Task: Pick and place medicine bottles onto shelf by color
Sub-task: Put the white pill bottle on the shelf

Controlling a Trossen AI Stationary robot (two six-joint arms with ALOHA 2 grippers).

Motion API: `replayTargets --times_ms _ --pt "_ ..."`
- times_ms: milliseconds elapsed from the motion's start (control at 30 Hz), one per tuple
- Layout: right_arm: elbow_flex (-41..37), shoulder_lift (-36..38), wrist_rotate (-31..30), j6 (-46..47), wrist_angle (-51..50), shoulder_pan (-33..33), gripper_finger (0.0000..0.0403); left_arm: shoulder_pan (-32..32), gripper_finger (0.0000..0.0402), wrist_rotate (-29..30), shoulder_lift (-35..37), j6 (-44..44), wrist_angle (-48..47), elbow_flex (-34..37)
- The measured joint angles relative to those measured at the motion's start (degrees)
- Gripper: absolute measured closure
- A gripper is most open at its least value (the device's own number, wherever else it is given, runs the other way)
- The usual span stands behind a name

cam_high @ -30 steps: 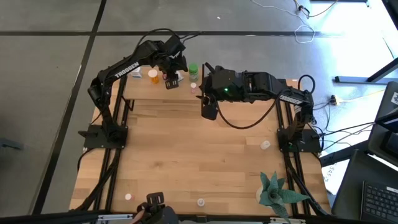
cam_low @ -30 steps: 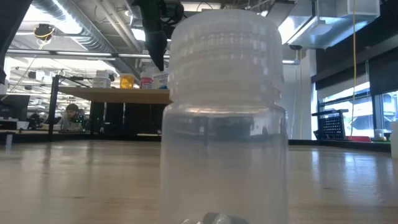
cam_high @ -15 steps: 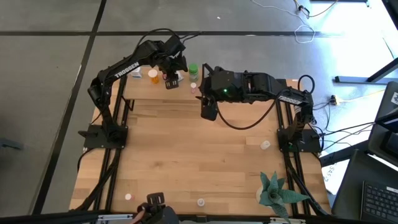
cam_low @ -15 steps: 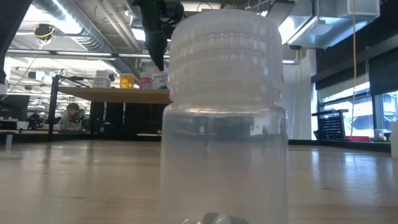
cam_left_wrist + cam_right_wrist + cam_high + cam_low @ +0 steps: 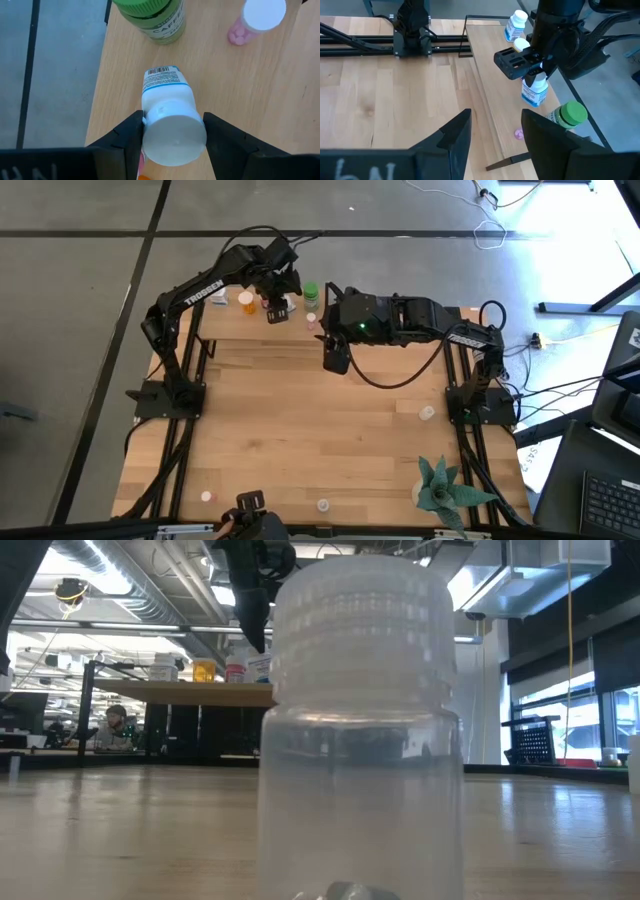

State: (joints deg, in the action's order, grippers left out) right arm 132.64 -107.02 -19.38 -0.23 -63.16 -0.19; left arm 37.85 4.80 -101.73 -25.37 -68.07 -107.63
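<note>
Over the shelf (image 5: pixel 240 323) at 11 o'clock: left gripper (image 5: pixel 172 131) clamped on a white bottle (image 5: pixel 167 117), cap squeezed between both fingers. Green bottle (image 5: pixel 152 17) and pink bottle (image 5: pixel 255 20) just beyond on the same wood. Toward 1 o'clock, right gripper (image 5: pixel 495 131) hanging near the shelf edge, fingers spread, holding nothing. Clear bottle (image 5: pixel 360 730) right up against the low camera.
</note>
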Motion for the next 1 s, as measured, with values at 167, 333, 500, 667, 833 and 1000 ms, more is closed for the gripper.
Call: replayTargets --times_ms 167,333,500,667,833,1000 --pt "0.00 0.00 0.00 -0.01 0.00 0.00 0.0227 0.01 0.0233 0.00 0.00 1.33 -0.03 0.00" --pt "0.00 0.00 0.00 -0.02 -0.01 0.00 0.0227 -0.08 0.0233 -0.01 -0.19 1.86 -0.45 0.00" --pt "0.00 0.00 0.00 -0.02 0.00 -0.02 0.0227 -0.13 0.0233 -0.92 -0.85 1.92 -0.27 -0.07" --pt "0.00 0.00 0.00 -0.02 0.00 -0.02 0.0227 -0.35 0.0233 -1.03 -0.87 1.92 -0.31 -0.07" --pt "0.02 0.02 -0.02 -0.02 0.00 -0.02 0.0227 -0.35 0.0233 -1.03 -0.92 1.90 -0.33 -0.07" --pt "0.02 0.02 -0.04 -0.02 0.00 -0.02 0.0227 -0.35 0.0233 -0.95 -0.94 1.90 -0.35 -0.07"
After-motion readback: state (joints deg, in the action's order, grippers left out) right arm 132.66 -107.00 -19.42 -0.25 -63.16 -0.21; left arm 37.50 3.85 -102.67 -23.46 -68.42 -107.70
